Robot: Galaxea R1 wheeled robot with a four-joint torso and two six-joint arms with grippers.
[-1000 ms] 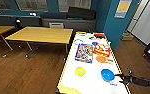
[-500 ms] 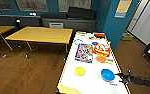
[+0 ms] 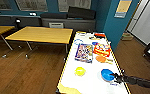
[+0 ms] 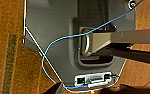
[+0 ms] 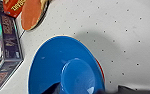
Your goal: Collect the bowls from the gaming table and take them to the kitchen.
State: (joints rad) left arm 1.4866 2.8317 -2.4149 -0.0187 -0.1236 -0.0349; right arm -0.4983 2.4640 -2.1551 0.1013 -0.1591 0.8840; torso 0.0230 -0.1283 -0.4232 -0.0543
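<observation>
The gaming table [image 3: 91, 82] has a glossy white top with yellow edges and runs away from me. Near its front end sit the two bowls: the yellow-green bowl [image 3: 79, 71] to the left and the bright blue bowl [image 3: 106, 74] to the right. My right gripper [image 3: 116, 76] reaches in from the right and sits open at the blue bowl's right rim. In the right wrist view the blue bowl [image 5: 53, 60] lies directly below on the speckled white top, with dark fingertips [image 5: 52, 89] apart at either side. My left gripper [image 4: 91, 90] hangs open beside my own grey base.
An orange paddle [image 3: 101, 59] [image 5: 32, 13], a purple game box [image 3: 84, 52] and a red box [image 3: 101, 49] lie further along the table. Wooden-topped tables [image 3: 41, 34] stand to the left on the wood floor. A teal wall and a dark cabinet stand at the back.
</observation>
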